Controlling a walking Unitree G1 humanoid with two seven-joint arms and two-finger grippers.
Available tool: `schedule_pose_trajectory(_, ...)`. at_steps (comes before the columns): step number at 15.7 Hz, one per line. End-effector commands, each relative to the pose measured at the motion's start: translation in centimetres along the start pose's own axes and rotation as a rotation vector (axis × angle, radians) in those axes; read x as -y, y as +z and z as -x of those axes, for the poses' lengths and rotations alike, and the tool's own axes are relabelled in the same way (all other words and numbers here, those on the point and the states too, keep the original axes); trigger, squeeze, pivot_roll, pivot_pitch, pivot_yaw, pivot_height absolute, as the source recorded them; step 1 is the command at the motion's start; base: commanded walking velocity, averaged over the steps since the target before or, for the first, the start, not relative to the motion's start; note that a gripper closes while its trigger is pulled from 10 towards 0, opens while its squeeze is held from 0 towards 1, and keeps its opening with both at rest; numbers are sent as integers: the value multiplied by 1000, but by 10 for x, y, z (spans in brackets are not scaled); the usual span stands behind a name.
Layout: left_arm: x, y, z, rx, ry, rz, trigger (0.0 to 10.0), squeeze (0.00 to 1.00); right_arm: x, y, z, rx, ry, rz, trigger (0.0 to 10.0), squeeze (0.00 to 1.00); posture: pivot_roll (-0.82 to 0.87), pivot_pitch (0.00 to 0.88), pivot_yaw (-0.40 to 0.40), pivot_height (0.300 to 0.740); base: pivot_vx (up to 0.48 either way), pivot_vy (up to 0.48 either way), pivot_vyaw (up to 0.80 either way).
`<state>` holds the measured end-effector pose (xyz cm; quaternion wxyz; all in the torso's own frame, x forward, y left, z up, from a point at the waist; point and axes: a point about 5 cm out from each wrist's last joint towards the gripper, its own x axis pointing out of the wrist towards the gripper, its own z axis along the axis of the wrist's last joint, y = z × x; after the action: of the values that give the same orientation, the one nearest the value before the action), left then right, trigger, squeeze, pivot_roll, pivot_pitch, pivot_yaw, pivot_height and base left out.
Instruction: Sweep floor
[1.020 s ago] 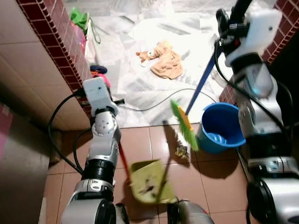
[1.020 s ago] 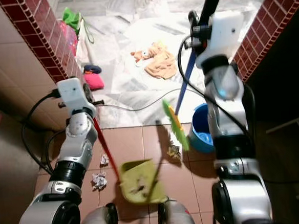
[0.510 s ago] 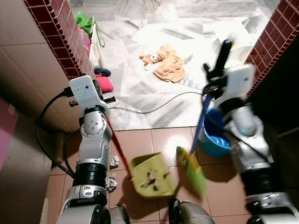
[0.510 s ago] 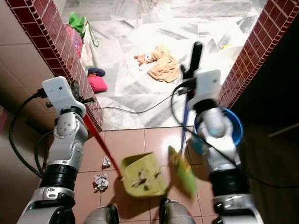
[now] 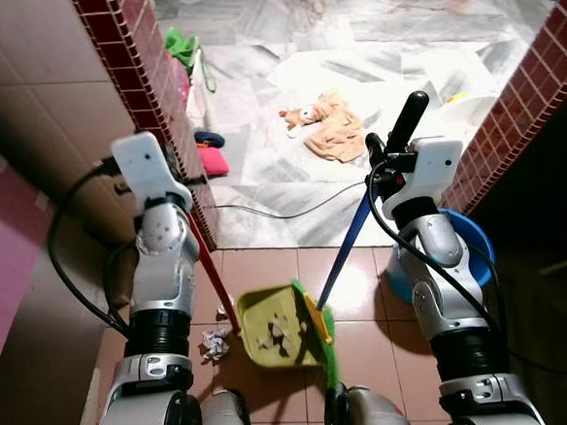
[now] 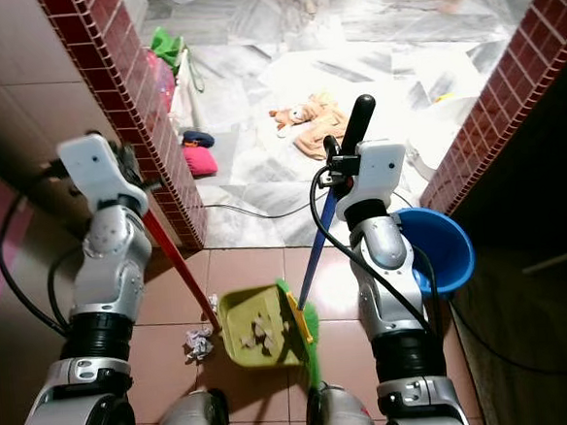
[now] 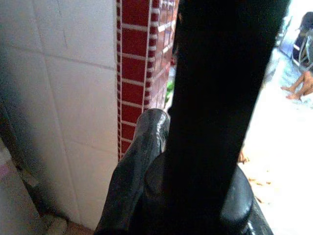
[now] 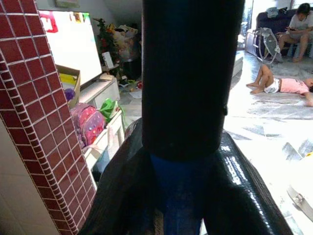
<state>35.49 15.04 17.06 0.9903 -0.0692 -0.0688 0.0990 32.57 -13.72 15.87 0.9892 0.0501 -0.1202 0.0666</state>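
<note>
A green dustpan (image 5: 277, 328) lies on the brown tiles just ahead of my feet, with several paper scraps inside it. Its red handle (image 5: 213, 276) rises to my left gripper (image 5: 189, 221), which is shut on it; one black finger (image 7: 134, 176) shows against the brick corner. My right gripper (image 5: 386, 178) is shut on the broom's blue handle (image 5: 349, 249), also seen in the right wrist view (image 8: 182, 196). The green broom head (image 5: 321, 331) stands against the dustpan's right rim. A crumpled paper ball (image 5: 213, 346) lies on the tiles left of the pan.
A blue bucket (image 6: 444, 247) stands at my right, behind the right arm. Red brick wall ends (image 5: 154, 95) flank the doorway. Beyond it, the marble floor holds a beige cloth with a toy (image 5: 334, 133), a black cable (image 5: 274, 213) and pink things (image 5: 212, 161). A person (image 8: 281, 85) lies far off.
The broom swung down from beside the bucket to the dustpan's right rim. The scrap that lay before the bucket is no longer on the tiles. The camera has shifted.
</note>
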Motion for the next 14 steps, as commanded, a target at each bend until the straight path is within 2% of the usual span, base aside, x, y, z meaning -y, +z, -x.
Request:
schedule_pose_trajectory(1,5,36,-6,125,-4,69,10000,0,-1,1,3,8,-3,-4,10000,0,-47,43,33,740,0,0,0)
schedule_pose_trajectory(2,4,45,-7,147,-1,85,10000,0,2,2,2,12,-23,14,10000,0,-48,45,33,740,0,0,0)
schedule_pose_trajectory(4,3,50,-8,160,-1,89,10000,0,7,7,0,36,-42,58,10000,0,-47,45,33,740,0,0,0)
schedule_pose_trajectory(5,3,51,-8,163,1,93,10000,0,14,14,-2,71,-65,146,10000,0,-48,46,34,740,0,0,0)
schedule_pose_trajectory(9,5,43,-5,131,-8,95,10000,0,21,19,-5,82,-84,145,10000,0,-62,46,32,740,0,0,0)
schedule_pose_trajectory(14,10,46,-3,132,-27,106,10000,0,28,15,0,63,-101,211,10000,0,-65,54,31,740,0,0,0)
